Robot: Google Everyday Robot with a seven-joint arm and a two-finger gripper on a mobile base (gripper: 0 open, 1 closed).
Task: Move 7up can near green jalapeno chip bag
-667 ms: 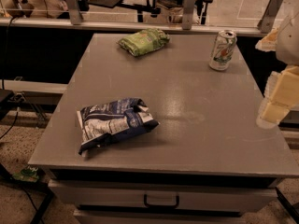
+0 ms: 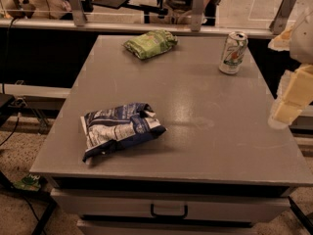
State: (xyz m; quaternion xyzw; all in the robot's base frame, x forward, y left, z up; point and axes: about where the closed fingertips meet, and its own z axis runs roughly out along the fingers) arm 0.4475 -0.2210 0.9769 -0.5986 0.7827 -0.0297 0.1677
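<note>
Tool (image 2: 285, 107) right of table (image 2: 205, 97), 7up can (image 2: 233, 53) right of jalapeno bag (image 2: 150, 43)

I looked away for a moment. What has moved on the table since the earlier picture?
Nothing visibly changed. The gripper hangs at the right edge of the table, apart from the 7up can. The can, the green chip bag and the blue chip bag lie where they were.

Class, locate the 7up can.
Camera view: 7up can on the table, far right corner, right of the green jalapeno chip bag; gripper hovers off its right edge.
</note>
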